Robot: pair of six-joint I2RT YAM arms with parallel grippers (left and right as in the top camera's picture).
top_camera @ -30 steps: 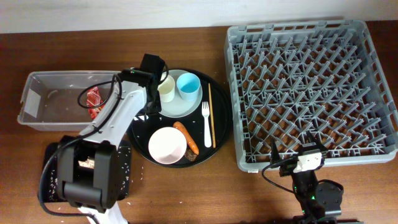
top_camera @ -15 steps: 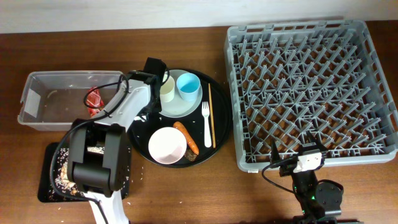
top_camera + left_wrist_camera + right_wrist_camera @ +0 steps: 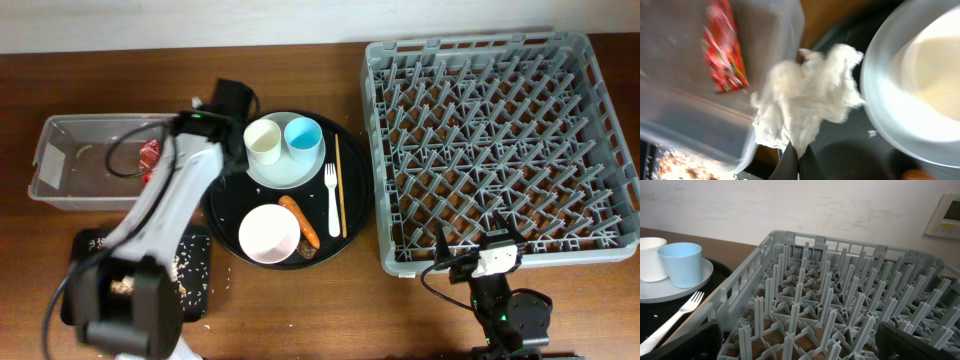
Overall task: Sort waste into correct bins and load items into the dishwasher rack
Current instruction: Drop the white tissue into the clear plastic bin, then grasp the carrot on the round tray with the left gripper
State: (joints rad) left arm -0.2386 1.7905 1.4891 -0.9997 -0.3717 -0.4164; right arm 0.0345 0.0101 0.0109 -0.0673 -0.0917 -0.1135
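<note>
Left arm (image 3: 190, 178) has come off the cream cup (image 3: 263, 141) since a second ago. The cup now shows whole on the pale plate (image 3: 300, 172), just beside the light blue cup (image 3: 303, 138). Arm is blurred in the overhead view.

Left jaws are pinched closed on a crumpled white tissue (image 3: 805, 95), gripped at its lower tip. Tissue hangs over the gap between the clear tub (image 3: 45, 150) and the round black tray (image 3: 352, 210), overlapping the tub's right wall in the wrist view. Red wrapper (image 3: 725, 55) lies inside the tub.

On the round tray:
- the bowl (image 3: 268, 233) with the carrot (image 3: 299, 219) just beside it
- a dark lump (image 3: 308, 253) at the carrot's near end
- the fork (image 3: 332, 198) and chopsticks (image 3: 339, 185) side by side, right of the plate

Shallow black tray (image 3: 195, 262) on the worktop holds grainy scraps (image 3: 672, 162).

Right jaws stand wide apart, holding nothing, at the near edge of the grey rack (image 3: 500, 150). Right arm (image 3: 500, 290) is unchanged.
</note>
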